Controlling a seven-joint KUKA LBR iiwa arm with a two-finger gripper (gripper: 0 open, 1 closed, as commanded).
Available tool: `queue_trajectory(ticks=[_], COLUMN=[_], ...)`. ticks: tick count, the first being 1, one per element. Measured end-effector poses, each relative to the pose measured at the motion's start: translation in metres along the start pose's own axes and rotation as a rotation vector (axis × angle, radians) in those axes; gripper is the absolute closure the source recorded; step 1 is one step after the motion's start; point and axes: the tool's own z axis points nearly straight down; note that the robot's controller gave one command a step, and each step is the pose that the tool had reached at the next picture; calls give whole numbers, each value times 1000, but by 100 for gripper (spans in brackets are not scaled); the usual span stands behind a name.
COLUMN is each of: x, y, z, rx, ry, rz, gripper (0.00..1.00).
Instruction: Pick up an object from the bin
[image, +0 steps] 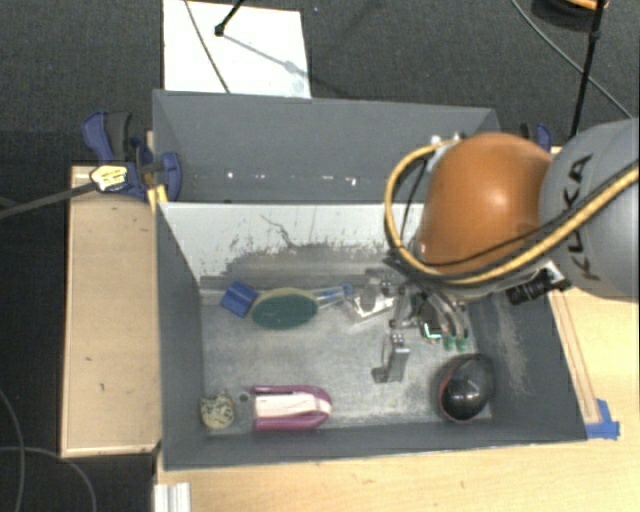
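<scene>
Glossy black dome (465, 388), possibly a mouse

One green brush (284, 309), one blue block (238, 298), one purple case (290, 408), one black ball (465, 387), one beige lump (217, 411).

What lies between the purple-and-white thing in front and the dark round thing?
Nothing: in the camera view, only bare bin floor separates the purple-and-white thing from the dark round thing. The hand hangs just behind that stretch.
</scene>
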Motion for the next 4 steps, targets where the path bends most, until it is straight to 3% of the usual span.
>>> queue_trajectory(ticks=[1, 2, 3, 4], x=[-53, -69, -81, -80], y=[64, 70, 72, 72], z=[63, 134, 154, 154], rx=[-3, 0, -5, -5], ry=[-6, -4, -21, -18], rz=[287, 378, 465, 466], gripper=[0, 0, 0, 100])
